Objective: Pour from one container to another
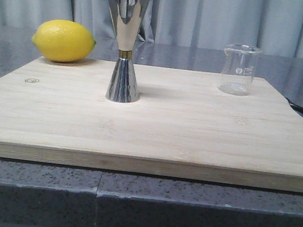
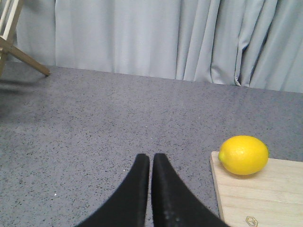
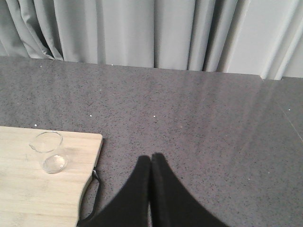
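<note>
Closest, the bamboo board [image 1: 155, 130] on the counter [image 1: 32, 187] carries beaker [image 1: 239, 69] far right, jigger [image 1: 125, 46] centre. Both grippers [image 2: 150, 161] [image 3: 151, 161] sit pressed together, off-board. Thin, slippery glass, seemingly empty: grip mid-wall, gently.

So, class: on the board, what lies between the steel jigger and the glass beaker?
Nothing. In the front view, only bare wooden board separates the jigger from the beaker; the lemon sits on the jigger's other side.
</note>
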